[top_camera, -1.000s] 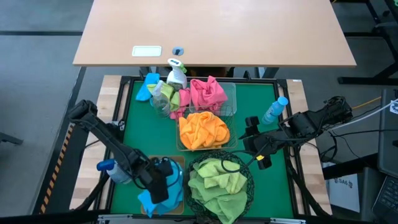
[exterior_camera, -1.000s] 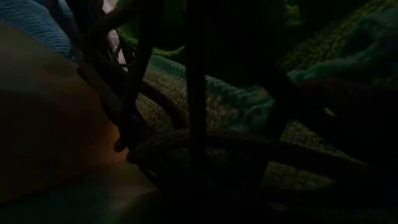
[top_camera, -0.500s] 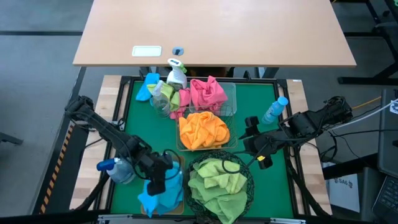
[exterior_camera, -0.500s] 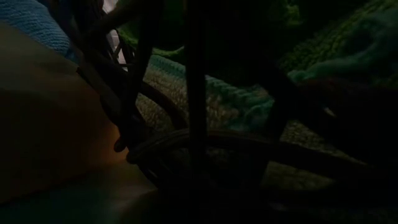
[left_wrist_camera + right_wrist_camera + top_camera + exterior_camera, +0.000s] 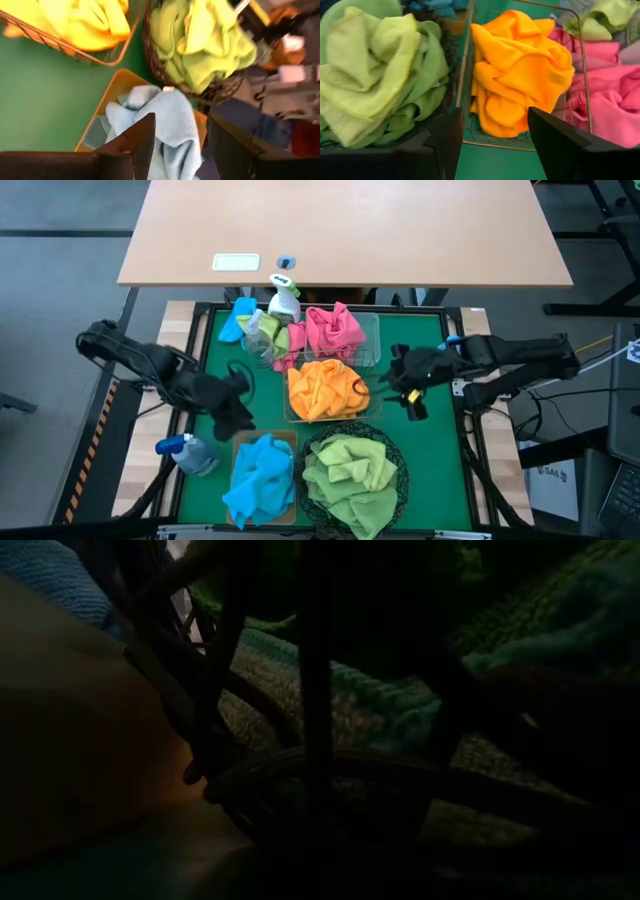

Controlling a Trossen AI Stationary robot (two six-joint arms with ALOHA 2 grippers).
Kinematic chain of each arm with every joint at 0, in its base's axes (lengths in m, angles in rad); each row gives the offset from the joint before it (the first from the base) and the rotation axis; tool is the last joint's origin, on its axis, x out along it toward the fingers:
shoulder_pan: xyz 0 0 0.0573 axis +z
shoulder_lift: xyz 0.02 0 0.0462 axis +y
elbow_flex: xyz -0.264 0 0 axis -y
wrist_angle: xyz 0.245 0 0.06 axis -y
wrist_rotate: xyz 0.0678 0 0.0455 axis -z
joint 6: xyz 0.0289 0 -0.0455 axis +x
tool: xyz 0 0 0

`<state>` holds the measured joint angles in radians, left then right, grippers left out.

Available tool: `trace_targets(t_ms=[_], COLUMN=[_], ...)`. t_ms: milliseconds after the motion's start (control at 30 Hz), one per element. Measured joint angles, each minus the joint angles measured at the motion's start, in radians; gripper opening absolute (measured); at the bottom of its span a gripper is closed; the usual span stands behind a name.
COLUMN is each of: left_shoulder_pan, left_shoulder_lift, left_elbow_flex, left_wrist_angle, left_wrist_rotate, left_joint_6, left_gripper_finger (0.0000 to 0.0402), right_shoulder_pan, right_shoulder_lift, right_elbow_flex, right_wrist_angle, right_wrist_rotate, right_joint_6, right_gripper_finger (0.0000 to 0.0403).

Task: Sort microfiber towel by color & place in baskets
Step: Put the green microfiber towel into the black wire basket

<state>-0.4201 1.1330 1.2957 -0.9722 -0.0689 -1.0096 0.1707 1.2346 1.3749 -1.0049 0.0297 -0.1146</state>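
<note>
**Blue towel binned; stray cloths left at the far edge**

Nearest the camera's bottom edge in the high view, the blue towel [image 5: 262,480] lies heaped in the tan bin [image 5: 240,443], lower centre-left, with the green towels [image 5: 350,470] filling the round black basket [image 5: 401,476] just to its right. A spray bottle [image 5: 187,453] lies left of the bin. Above these, mid-frame, the left pincer [image 5: 238,398] hangs over the green bench [image 5: 215,360], fingers spread and holding nothing. The right pincer [image 5: 398,380], also spread and empty, sits right of the orange towel [image 5: 325,388] in its wire basket [image 5: 371,408]. Farther up, pink towels [image 5: 335,330] fill the other pale basket [image 5: 372,325]. At upper left of the mat a blue cloth [image 5: 236,318] and a green cloth [image 5: 262,328] lie by a second bottle [image 5: 283,298].

The drop-off step looks finished. Next, probably, the left arm reaches up-frame for the blue cloth, clearing the bottle.
</note>
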Motion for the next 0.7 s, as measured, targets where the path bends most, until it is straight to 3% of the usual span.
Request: trace_targets(t_ms=[300, 467, 700], left_shoulder_pan=[0.166, 0.353, 0.670], left_shoulder_lift=[-0.120, -0.196, -0.272], left_elbow_flex=[0.000, 0.000, 0.000], left_wrist_angle=[-0.013, -0.092, -0.186], left_wrist_rotate=[-0.264, -0.360, -0.418], left_joint_6=[0.000, 0.001, 0.001], left_gripper_finger=[0.0170, 0.0170, 0.0170], right_shoulder_pan=[-0.135, -0.161, -0.159], right_shoulder_lift=[-0.069, -0.060, -0.057], right_elbow_flex=[-0.183, -0.218, -0.240], right_wrist_angle=[0.223, 0.283, 0.312], right_wrist_rotate=[-0.085, -0.102, -0.103], right_joint_6=[-0.040, -0.044, -0.048], right_gripper_finger=[0.0221, 0.0221, 0.0221])
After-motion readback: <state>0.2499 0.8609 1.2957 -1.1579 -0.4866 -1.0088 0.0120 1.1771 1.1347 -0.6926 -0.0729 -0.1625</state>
